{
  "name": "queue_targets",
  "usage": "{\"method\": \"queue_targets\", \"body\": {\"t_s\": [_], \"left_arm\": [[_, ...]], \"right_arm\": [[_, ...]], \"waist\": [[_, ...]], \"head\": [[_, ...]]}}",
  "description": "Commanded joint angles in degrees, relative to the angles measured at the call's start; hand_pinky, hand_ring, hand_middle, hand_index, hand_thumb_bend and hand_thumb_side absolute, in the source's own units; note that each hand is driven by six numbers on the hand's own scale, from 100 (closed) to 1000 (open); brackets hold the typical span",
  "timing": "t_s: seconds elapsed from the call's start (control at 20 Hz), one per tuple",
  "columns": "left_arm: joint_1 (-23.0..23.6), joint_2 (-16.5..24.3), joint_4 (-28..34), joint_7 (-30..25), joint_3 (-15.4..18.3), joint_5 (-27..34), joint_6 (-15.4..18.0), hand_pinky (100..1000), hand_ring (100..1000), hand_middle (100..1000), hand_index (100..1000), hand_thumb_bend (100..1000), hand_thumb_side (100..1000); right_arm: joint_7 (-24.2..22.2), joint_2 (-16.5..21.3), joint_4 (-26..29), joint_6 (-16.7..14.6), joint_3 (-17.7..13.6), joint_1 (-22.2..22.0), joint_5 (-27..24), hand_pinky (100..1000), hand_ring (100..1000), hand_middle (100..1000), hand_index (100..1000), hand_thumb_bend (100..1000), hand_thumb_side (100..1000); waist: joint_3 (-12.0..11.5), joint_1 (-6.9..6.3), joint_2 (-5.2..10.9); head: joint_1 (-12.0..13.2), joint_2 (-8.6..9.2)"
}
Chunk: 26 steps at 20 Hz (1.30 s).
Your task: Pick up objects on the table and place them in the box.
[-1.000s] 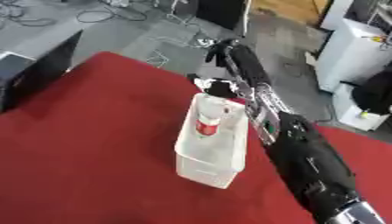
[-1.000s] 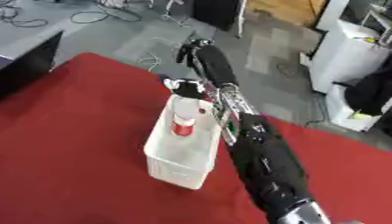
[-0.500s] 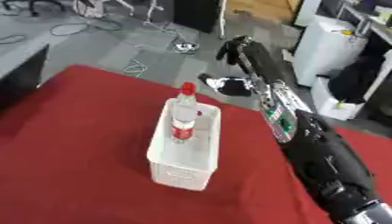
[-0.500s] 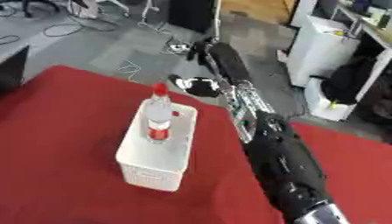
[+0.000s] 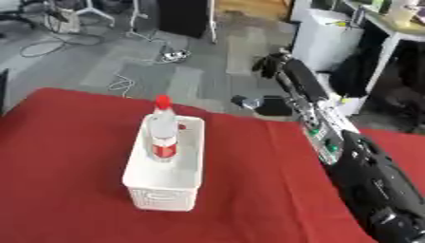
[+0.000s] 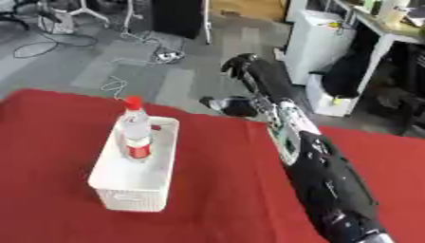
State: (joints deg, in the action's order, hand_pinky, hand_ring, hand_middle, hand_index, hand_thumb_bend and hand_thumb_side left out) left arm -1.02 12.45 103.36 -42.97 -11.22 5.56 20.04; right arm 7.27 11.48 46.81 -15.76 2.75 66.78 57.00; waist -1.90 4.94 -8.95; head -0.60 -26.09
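1. A white box (image 5: 166,182) sits on a red surface (image 5: 66,156), which fills the lower part of both views.
2. A clear bottle (image 5: 161,128) with a red cap and a red label stands upright inside the box, toward the box's far end. Its neck and cap rise above the rim.
3. The task looks largely done: the bottle is already in the box, and no other loose object shows on the surface around the box. If anything is left to pick up, it lies outside these views.
4. The right hand (image 6: 241,66) reaches out from the black arm on the box's right side. It hangs over the surface, seen against the grey floor, well apart from the box and above its level.
5. Its fingers are curled in loosely and hold nothing.
6. The bottle is free of the fingers, standing down and to the left of them, with bare red cloth between.
7. The left hand shows in neither view.
8. A small dark shape shows beyond the box's far right corner. It is the right hand's thumb.
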Motion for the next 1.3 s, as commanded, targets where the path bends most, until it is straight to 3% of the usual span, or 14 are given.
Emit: {"method": "queue_targets", "body": {"t_s": [0.05, 0.1, 0.15, 0.2, 0.3, 0.35, 0.45, 0.65, 0.75, 0.8, 0.85, 1.15, 1.25, 1.3], "left_arm": [[0.13, -0.59, 1.38, -7.36, 0.23, -0.37, 8.29, 762, 826, 682, 980, 100, 786], [0.18, -0.74, 1.39, -7.41, 0.21, -0.61, 8.59, 762, 826, 682, 980, 100, 786], [0.19, -0.86, 1.38, -7.46, 0.17, -0.85, 8.88, 761, 826, 682, 979, 100, 790], [0.20, -0.99, 1.37, -7.54, 0.14, -1.16, 9.25, 761, 826, 682, 979, 100, 790], [0.21, -1.20, 1.34, -7.63, 0.11, -1.81, 10.01, 761, 826, 683, 978, 100, 795], [0.19, -1.29, 1.33, -7.66, 0.09, -2.20, 10.47, 761, 826, 683, 978, 100, 782], [-0.02, -1.47, 1.26, -7.70, 0.03, -3.07, 11.38, 761, 827, 684, 978, 100, 803], [-0.78, -1.97, 0.85, -7.79, -0.28, -4.80, 13.03, 761, 827, 684, 979, 100, 808], [-1.11, -2.19, 0.66, -7.87, -0.46, -5.56, 13.72, 761, 827, 684, 979, 100, 815], [-1.23, -2.31, 0.54, -7.90, -0.52, -5.94, 14.01, 761, 827, 684, 979, 100, 813], [-1.28, -2.39, 0.42, -7.88, -0.57, -6.20, 14.23, 760, 827, 683, 979, 100, 821], [-1.68, -2.98, -0.12, -7.98, -0.84, -8.16, 15.46, 761, 827, 683, 980, 100, 834], [-1.79, -3.06, -0.26, -8.00, -0.97, -8.66, 15.78, 760, 827, 683, 980, 100, 836], [-1.83, -3.05, -0.32, -8.02, -1.04, -8.88, 15.92, 761, 827, 683, 979, 100, 837]], "right_arm": [[-3.53, 4.17, 5.11, -1.52, 1.67, -1.34, -2.27, 660, 738, 739, 861, 992, 799], [-4.78, 4.86, 6.50, -1.90, 2.04, -2.29, -3.03, 653, 730, 728, 853, 976, 786], [-5.90, 5.43, 7.83, -2.14, 2.31, -3.19, -3.77, 709, 799, 809, 914, 1000, 892], [-6.99, 5.97, 9.36, -2.37, 2.57, -4.26, -4.47, 701, 790, 799, 907, 1000, 879], [-8.74, 6.73, 12.32, -2.47, 2.91, -6.22, -5.34, 774, 865, 873, 960, 1000, 944], [-9.43, 6.94, 13.92, -2.38, 2.93, -7.32, -5.58, 809, 900, 908, 994, 1000, 904], [-10.56, 6.95, 16.98, -1.90, 2.67, -9.47, -6.03, 870, 947, 945, 1000, 1000, 912], [-13.18, 6.21, 22.27, -0.21, 1.44, -13.40, -6.77, 901, 964, 968, 1000, 1000, 853], [-14.50, 5.88, 24.18, 1.27, 0.63, -15.22, -6.34, 886, 936, 954, 1000, 1000, 666], [-14.82, 5.65, 25.34, 2.15, 0.17, -16.05, -5.89, 892, 948, 964, 1000, 1000, 737], [-15.11, 5.49, 26.22, 2.81, -0.07, -16.54, -5.56, 851, 895, 913, 1000, 1000, 541], [-10.24, 3.89, 32.62, 9.38, -2.74, -20.95, -3.39, 712, 780, 778, 911, 746, 149], [-7.65, 3.71, 33.89, 10.73, -3.12, -22.05, -3.25, 682, 759, 753, 886, 705, 118], [-5.95, 3.68, 34.50, 11.15, -3.33, -22.48, -3.22, 623, 711, 694, 834, 663, 100]], "waist": [[1.18, -1.01, 0.30], [1.88, -1.42, 0.08], [2.59, -1.83, -0.17], [3.35, -2.30, -0.48], [4.57, -3.12, -1.08], [5.21, -3.54, -1.43], [6.41, -4.31, -2.19], [8.41, -5.68, -3.73], [9.42, -6.35, -4.50], [9.83, -6.59, -4.79], [10.05, -6.72, -4.94], [11.94, -7.96, -6.50], [12.14, -8.12, -6.90], [12.16, -8.13, -7.06]], "head": [[-0.90, -0.05], [-1.02, -0.13], [-1.20, -0.17], [-1.44, -0.21], [-2.01, -0.30], [-2.47, -0.35], [-3.33, -0.41], [-4.31, -0.75], [-4.42, -1.03], [-4.40, -1.11], [-4.40, -1.16], [-4.38, -1.20], [-4.54, -1.17], [-4.63, -1.24]]}}
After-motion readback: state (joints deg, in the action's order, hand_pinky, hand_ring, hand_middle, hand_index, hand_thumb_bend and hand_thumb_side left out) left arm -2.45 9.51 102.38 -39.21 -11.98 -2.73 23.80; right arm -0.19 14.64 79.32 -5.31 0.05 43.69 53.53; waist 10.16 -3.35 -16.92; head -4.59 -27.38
